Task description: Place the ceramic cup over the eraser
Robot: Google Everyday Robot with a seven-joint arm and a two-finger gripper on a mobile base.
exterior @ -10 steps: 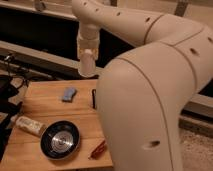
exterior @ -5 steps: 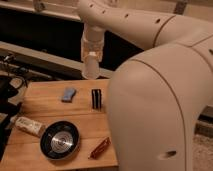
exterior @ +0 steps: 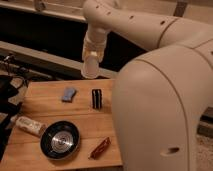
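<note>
While we hold the cup [exterior: 90,68] clamped in the gripper [exterior: 91,59] above the table [exterior: 45,101], next we swing toward 7 o'clock, over the eraser [exterior: 68,94], then descend.

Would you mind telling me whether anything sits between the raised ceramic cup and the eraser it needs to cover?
Nothing visible does. The end effector holds the ceramic cup in the air above the table's far edge. The blue eraser lies below and to the left, uncovered. The black upright piece stands to its right, apart from it.
</note>
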